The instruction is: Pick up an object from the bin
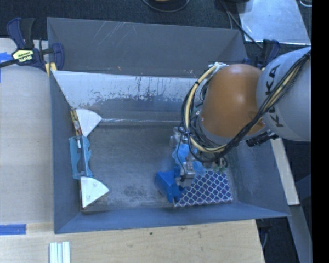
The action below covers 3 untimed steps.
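Note:
My gripper [185, 162] hangs low in the bin's front right part, below the arm's orange cover. It is just above a small solid blue thing [167, 184] on the bin floor and seems to touch that thing's upper right edge. Right beside it lies a flat piece with a blue and white lattice pattern [208, 189], partly under the gripper. Nothing can be seen held.
Along the bin's left wall lie a white wedge [88, 120] with a thin brown stick [75, 123], a clear blue piece [79, 156] and a second white wedge [93, 190]. The arm and its cables cover the bin's right side.

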Motion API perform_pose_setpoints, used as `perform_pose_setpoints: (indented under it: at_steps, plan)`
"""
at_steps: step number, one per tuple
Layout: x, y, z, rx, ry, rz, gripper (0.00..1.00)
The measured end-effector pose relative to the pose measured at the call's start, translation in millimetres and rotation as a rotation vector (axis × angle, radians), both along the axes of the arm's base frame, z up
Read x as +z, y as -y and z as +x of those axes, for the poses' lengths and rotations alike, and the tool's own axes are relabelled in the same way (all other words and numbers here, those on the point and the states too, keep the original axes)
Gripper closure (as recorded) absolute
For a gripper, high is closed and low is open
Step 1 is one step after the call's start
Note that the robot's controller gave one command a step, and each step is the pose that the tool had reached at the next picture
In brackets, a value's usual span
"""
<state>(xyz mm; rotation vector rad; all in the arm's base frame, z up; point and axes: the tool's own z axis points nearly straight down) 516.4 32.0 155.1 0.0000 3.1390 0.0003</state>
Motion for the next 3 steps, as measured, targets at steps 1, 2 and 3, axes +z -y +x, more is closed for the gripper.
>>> perform_pose_setpoints:
  at_steps: [1,2,3]
  plan:
    - [-73.3,18.6,69.3,0.134,0.010,-0.003,0.00]
    - [-20.5,42.9,40.7,0.125,0.006,-0.002,0.00]
    - [-83.9,52.7,52.6,0.317,0.014,-0.004,1.00]
